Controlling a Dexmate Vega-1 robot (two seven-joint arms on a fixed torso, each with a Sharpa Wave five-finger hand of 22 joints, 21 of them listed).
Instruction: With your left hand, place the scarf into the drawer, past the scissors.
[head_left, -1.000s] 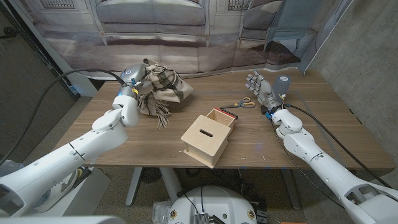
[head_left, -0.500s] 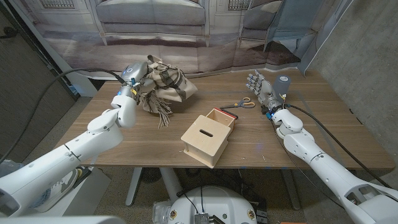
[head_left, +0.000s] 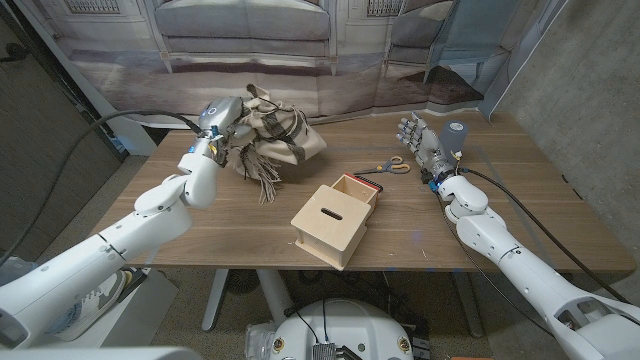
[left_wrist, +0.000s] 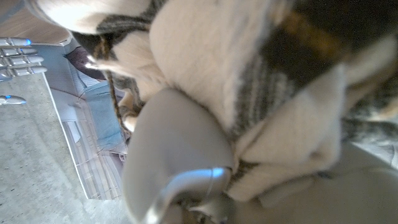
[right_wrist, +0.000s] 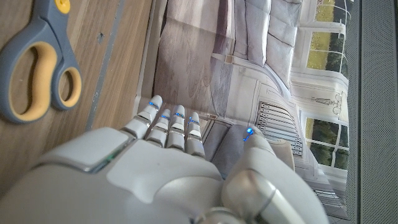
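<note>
While our left hand (head_left: 222, 128) grips it in a bunch, one plaid scarf (head_left: 278, 143) hangs over the far left of the wooden table (head_left: 220, 220), its fringe (head_left: 268, 184) trailing down toward the surface. In the left wrist view the fingers (left_wrist: 177, 155) are buried in the folds and clamped on the cloth. We judge the scarf light, soft and limp: it will sag and swing, and loose ends may drag or snag on an edge, so a hold on the gathered middle of the bundle suits it best.

Next, one small wooden drawer box (head_left: 336, 221), near the table's front middle, its drawer (head_left: 357, 189) pulled open on the far side; a slot shows in its top.

Just beyond the drawer, one pair of scissors (head_left: 393, 167) with yellow-and-grey handles, lying flat.

Last, our right hand (head_left: 421, 142), near the scissors at the right, upright with fingers (right_wrist: 176, 127) straight and slightly apart, holding nothing.

Count: scarf, one; drawer box, one; scissors, one pair; hands, two.
</note>
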